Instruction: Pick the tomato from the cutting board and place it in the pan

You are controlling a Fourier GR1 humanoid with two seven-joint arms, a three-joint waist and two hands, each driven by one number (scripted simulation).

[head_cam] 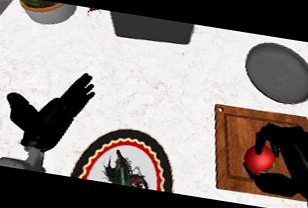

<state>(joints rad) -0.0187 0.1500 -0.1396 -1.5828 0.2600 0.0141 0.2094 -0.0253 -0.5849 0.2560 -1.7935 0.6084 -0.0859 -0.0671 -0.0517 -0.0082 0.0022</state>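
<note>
Both hands are matte black throughout, with long slender fingers and a thicker thumb set off to the side. The left hand joins a pale grey, cylindrical forearm at the near edge. The right hand is equally black, its palm broad and blocky.

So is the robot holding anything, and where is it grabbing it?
Yes. The right hand curls round the red tomato on the cutting board, fingers over its top and right side. The left hand is open, holding nothing.

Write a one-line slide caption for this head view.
Right hand curled round the tomato on the cutting board, pan waiting beyond; left hand resting open.
</note>
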